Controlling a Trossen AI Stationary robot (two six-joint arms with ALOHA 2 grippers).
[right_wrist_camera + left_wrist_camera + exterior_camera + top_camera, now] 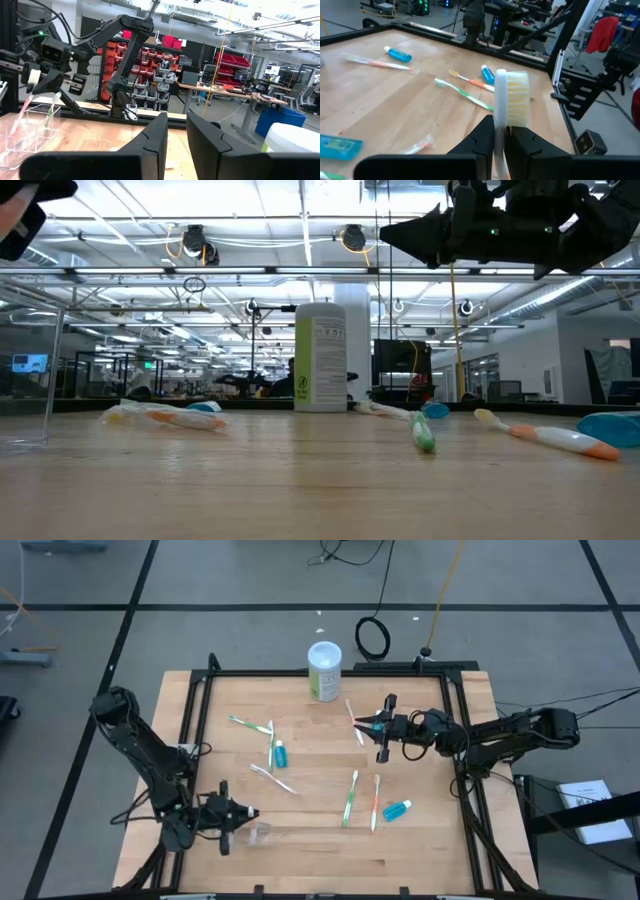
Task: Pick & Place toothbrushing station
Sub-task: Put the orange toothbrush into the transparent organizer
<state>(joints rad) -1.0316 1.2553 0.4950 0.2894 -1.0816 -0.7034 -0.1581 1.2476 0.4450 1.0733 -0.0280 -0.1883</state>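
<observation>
My left gripper (500, 125) is near the table's front left corner, above the clear plastic cup (262, 833). It is shut on a white-headed toothbrush (509, 97). A second toothbrush (50, 116), with green on it, stands tilted in the cup (30, 131). My right gripper (374, 726) hovers over the far right part of the table, a narrow gap between its fingers (176, 120) and nothing in it. Loose toothbrushes (350, 798) (376, 802) (250, 725) (270, 778) and teal tubes (280, 752) (397, 810) lie flat on the wood. My left gripper pinches the toothbrush's neck (499, 131), just below the bristled head, between its two fingers. The fingers come in about level from the table's left side and lie across the brush. The brush stands nearly upright, head up, and its handle (17, 125) slants down into the cup.
A white-and-green canister (324, 670) stands at the far edge, middle. Another toothbrush (352, 716) lies just beside my right gripper. A black frame (200, 700) borders the table's left, far and right sides. Bare wood shows along the front edge, right of the cup.
</observation>
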